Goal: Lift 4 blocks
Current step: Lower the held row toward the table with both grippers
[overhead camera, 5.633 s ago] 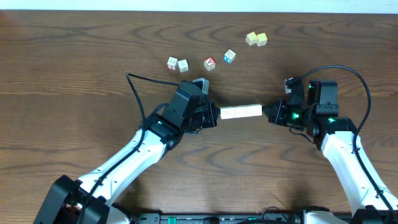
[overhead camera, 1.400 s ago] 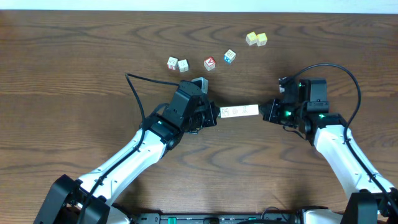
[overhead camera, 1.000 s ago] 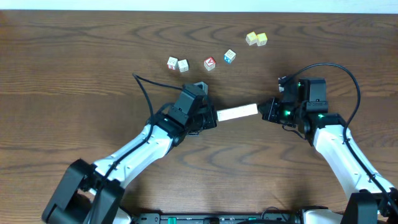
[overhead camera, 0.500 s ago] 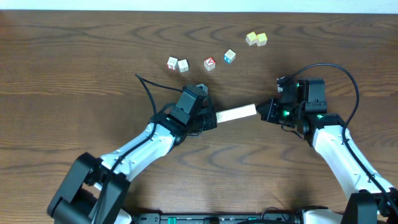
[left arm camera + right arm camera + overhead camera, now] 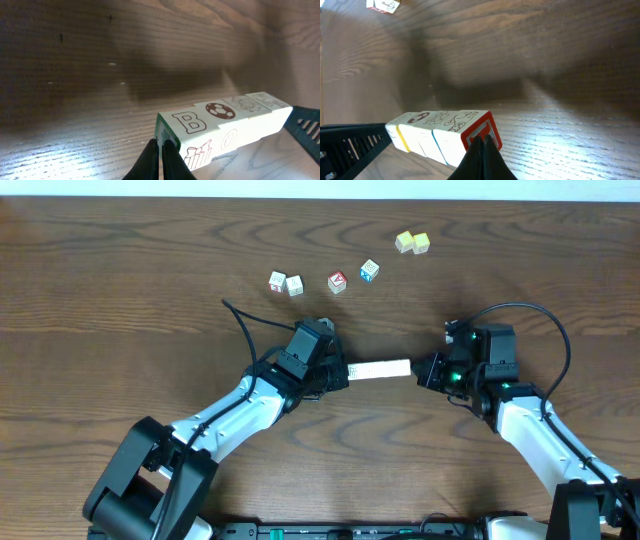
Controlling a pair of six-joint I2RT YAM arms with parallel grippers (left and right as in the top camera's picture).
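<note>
**Four blocks squeezed in a row, clear of the surface**

The four blocks (image 5: 380,368) hang as one row above the surface (image 5: 150,300), between the two arms; their shadow lies apart from them. The left jaws and the right jaws are each pressed together, and each tip pushes on one end face. I judge that both arms must push inward equally and move at one pace, or the row may buckle in the middle. Half a second ago the row was more tilted; now it lies nearly level and slightly nearer the robot.

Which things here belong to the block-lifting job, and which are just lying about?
In the job: row of four blocks, left gripper, right gripper.
Lying about: two whitish cubes, red-faced cube, blue-faced cube, two yellow cubes.
</note>
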